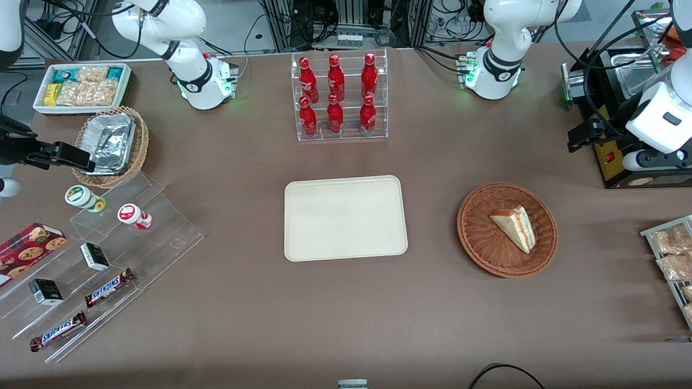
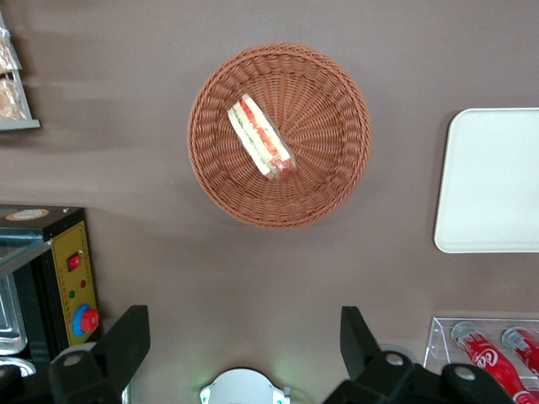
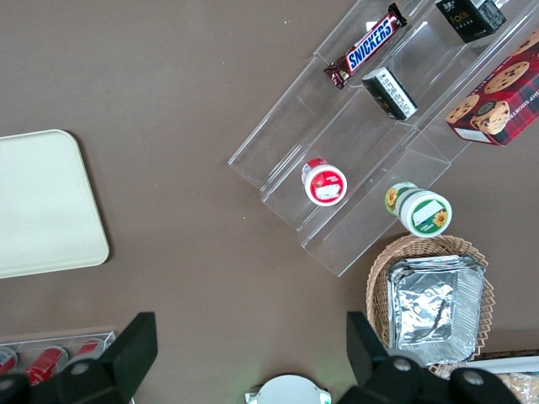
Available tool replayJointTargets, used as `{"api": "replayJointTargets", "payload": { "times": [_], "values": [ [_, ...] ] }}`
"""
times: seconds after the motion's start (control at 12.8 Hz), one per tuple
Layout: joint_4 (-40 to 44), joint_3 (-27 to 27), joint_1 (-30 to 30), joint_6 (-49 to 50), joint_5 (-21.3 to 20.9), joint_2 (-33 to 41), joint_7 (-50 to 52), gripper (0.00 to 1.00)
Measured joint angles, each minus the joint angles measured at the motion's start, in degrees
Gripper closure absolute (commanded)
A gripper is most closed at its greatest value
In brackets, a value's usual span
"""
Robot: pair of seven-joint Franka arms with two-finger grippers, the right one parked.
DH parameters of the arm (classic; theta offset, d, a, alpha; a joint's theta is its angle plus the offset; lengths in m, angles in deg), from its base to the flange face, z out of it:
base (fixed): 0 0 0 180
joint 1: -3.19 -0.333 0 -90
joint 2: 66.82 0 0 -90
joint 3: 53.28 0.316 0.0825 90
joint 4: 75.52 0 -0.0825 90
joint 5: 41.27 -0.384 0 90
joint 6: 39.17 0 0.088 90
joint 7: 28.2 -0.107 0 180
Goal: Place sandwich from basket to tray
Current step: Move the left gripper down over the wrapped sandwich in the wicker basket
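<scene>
The sandwich (image 1: 514, 227) is a pale wedge with red, orange and green layers, lying in the round reddish-brown basket (image 1: 476, 243). The cream tray (image 1: 346, 219) lies bare at the table's middle, beside the basket toward the parked arm's end. My left gripper (image 1: 586, 135) hangs high above the table, farther from the front camera than the basket and toward the working arm's end. It is open and empty. The left wrist view shows its gripper (image 2: 242, 341) spread wide, with the sandwich (image 2: 263, 139), basket (image 2: 337, 168) and tray (image 2: 493, 181) well clear of the fingers.
A clear rack of red bottles (image 1: 338, 97) stands farther from the camera than the tray. A black appliance (image 1: 621, 162) and a rack of snack packets (image 1: 670, 254) sit at the working arm's end. A stepped acrylic display (image 1: 108, 243), foil basket (image 1: 111, 143) and white bin (image 1: 81, 86) sit at the parked arm's end.
</scene>
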Motion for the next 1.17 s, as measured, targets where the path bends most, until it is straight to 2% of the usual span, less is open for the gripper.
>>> {"api": "replayJointTargets", "payload": {
  "times": [0.47,1.17],
  "values": [
    [-1.6,0.0,0.0,-3.4,-0.2,-0.6,-0.3,0.0],
    [-22.1,0.0,0.0,-27.3,-0.3,-2.6,-0.6,0.0]
  ]
}}
